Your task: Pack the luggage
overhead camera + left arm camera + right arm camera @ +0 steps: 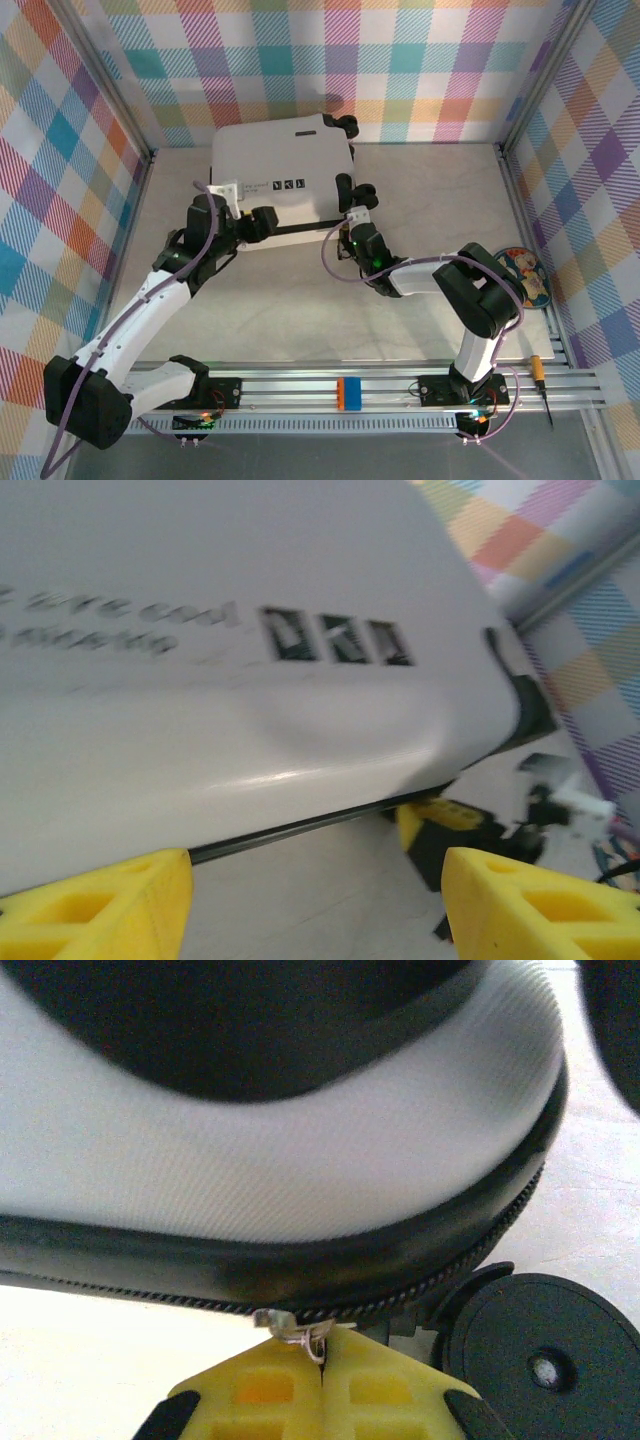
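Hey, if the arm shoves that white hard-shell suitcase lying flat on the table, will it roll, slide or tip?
Probably slides, not rolls: the white hard-shell suitcase lies flat, its black wheels sticking out sideways. Tipping seems unlikely, since it sits low and broad. The glossy shell looks stiff and likely slippery to grip.

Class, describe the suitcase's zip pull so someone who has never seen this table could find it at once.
Start at the white suitcase at the back of the table and follow its black zip to the corner by the wheel. There the right gripper pinches the zip pull, the only small silvery metal piece among black parts.
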Robot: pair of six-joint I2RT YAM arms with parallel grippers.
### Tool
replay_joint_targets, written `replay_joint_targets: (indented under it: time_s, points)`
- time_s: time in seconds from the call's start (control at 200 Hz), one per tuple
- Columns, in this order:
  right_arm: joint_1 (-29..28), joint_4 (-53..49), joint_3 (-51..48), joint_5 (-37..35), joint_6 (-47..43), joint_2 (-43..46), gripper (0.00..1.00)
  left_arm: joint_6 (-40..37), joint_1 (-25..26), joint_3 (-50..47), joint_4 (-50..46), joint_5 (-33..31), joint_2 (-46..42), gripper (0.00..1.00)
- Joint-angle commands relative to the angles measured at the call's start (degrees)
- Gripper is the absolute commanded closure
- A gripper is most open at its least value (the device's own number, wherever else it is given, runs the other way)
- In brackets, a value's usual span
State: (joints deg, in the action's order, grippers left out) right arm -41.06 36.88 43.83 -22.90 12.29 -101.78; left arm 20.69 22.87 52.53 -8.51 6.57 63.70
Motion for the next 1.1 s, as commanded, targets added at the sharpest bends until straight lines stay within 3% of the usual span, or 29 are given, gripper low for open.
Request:
replay_joint_targets:
  time_s: [0.0,0.375,0.585,0.745,0.99,1.095]
  points:
    - [-1.39,-1.97,-0.17,-2.15,-2.64,1.14,1.00,-1.49,2.05,5.25,8.47,5.86,4.02,0.33]
    - [-5.34,1.43,-1.82,-3.03,-5.63,1.60,1.00,5.25,8.24,31.74,25.86,25.99,38.56,0.33]
    - [-5.44,2.27,-2.70,-1.97,-5.87,1.58,1.00,9.06,11.80,48.88,26.44,30.02,54.99,0.34]
    - [-5.41,3.02,-3.21,-1.00,-6.32,1.89,1.00,2.83,14.92,54.30,16.52,24.01,58.22,0.35]
    - [-5.02,4.65,-4.56,-0.66,-6.30,2.26,1.00,-5.04,19.34,65.56,-15.08,-3.25,60.31,0.37]
    - [-3.98,5.52,-5.74,-0.40,-6.12,2.99,1.00,-5.47,19.31,66.76,-22.38,-9.48,61.62,0.38]
